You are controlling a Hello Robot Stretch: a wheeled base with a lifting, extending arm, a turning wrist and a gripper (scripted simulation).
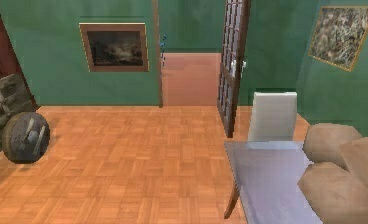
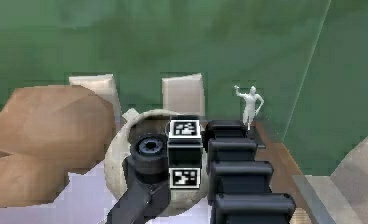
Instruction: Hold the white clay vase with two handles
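Claw (image 2: 130, 208) low in the arm side view's middle, at the far end of the dark arm (image 2: 240, 175), thin fingers (image 2: 137, 200) slanting down toward the bottom edge. Right behind its dark body, a pale, rounded clay vase (image 2: 119, 158) on the lilac tabletop (image 2: 87, 205); touching or just apart, impossible to tell. Likewise impossible to tell whether the claw has hold of anything. Left of the vase, a big tan lump (image 2: 52, 135) on the same tabletop. Beyond, a pale chair back (image 2: 92, 85) and a second chair back (image 2: 182, 92) against the green wall (image 2: 292, 50). To the right, a small white statuette (image 2: 251, 105), upright. In the forward view, orange parquet floor (image 1: 122, 160), a framed painting (image 1: 114, 47) left of a doorway, a dark door (image 1: 232, 65) standing ajar, a white chair (image 1: 273, 115) at the tabletop's far end.
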